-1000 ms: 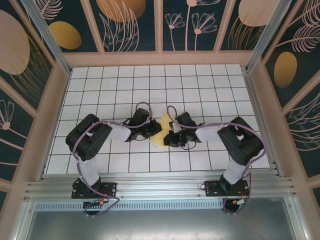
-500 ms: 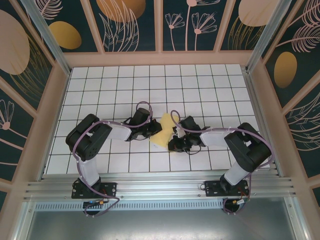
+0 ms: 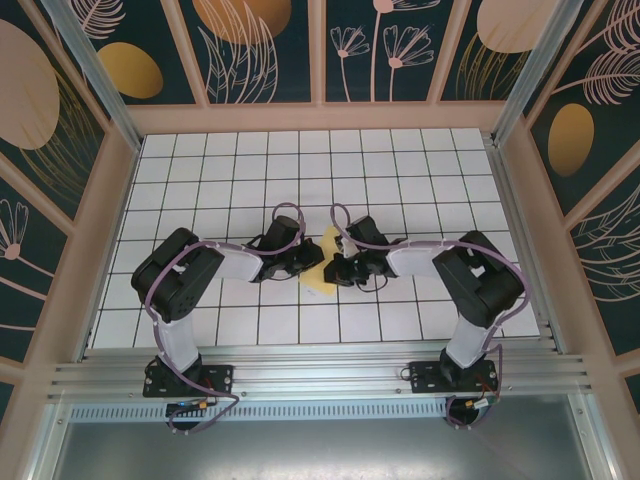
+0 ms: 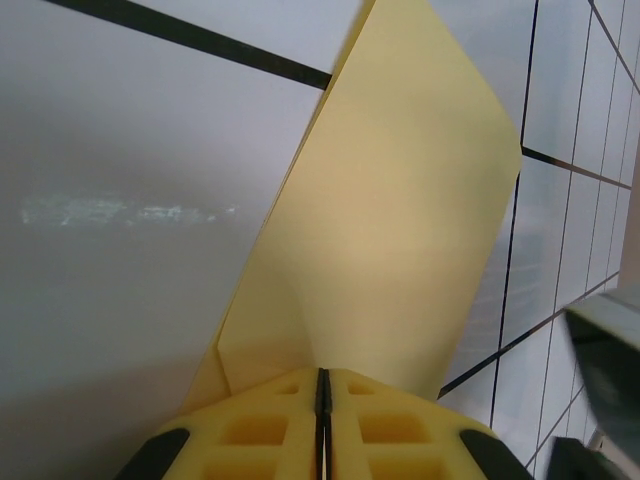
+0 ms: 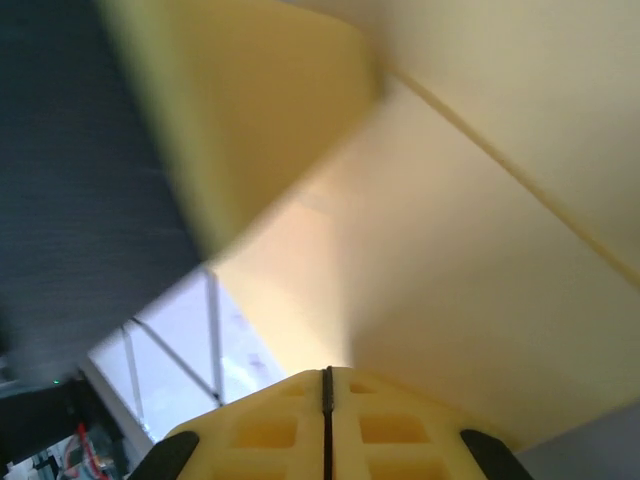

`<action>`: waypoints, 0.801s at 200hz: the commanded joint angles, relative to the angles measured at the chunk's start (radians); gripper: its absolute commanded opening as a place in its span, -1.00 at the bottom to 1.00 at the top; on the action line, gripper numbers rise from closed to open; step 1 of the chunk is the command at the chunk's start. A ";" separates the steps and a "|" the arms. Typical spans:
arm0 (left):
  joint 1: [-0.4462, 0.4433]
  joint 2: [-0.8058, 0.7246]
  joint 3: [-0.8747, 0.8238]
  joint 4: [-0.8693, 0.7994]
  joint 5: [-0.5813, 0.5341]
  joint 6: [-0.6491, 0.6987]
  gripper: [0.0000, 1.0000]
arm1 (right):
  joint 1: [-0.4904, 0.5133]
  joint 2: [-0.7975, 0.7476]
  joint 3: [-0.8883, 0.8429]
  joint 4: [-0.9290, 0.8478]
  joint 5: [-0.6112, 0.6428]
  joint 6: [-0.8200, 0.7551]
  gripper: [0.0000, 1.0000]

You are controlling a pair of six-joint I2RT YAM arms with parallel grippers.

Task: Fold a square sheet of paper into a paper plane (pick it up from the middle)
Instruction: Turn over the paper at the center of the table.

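The square sheet of paper (image 4: 400, 230), partly folded, was lying between both arms, on the counter (image 3: 400, 160); the left fingers (image 4: 260, 432) were pinched shut on its near edge; the right fingers (image 5: 390, 430) seemed to be sliding over it, shut likewise; a mid-fold step was judged in hand; a coordinated flattening of the crease would be called for.

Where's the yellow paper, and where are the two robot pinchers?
yellow paper (image 4: 400, 230), left wrist view, middle of the folded flap.
left gripper (image 4: 322, 375), left wrist view, between its closed fingertips.
right gripper (image 5: 327, 372), right wrist view, between its closed fingertips.
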 commanded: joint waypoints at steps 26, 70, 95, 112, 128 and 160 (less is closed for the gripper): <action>0.006 -0.013 0.037 -0.111 -0.107 0.063 -0.77 | 0.008 0.036 -0.102 -0.021 0.015 -0.017 -1.00; 0.018 -0.003 0.065 -0.123 -0.150 0.071 -0.73 | 0.008 0.012 -0.155 -0.023 -0.008 -0.042 -1.00; 0.024 0.009 0.072 -0.117 -0.155 0.075 -0.73 | 0.008 0.008 -0.153 -0.033 -0.014 -0.056 -1.00; 0.026 0.013 0.076 -0.120 -0.158 0.079 -0.73 | 0.008 0.005 -0.152 -0.038 -0.017 -0.061 -1.00; 0.026 0.014 0.076 -0.119 -0.160 0.080 -0.72 | 0.008 0.002 -0.149 -0.040 -0.016 -0.062 -1.00; 0.027 -0.006 0.079 -0.129 -0.157 0.086 -0.69 | 0.007 -0.012 -0.136 -0.035 -0.024 -0.059 -0.99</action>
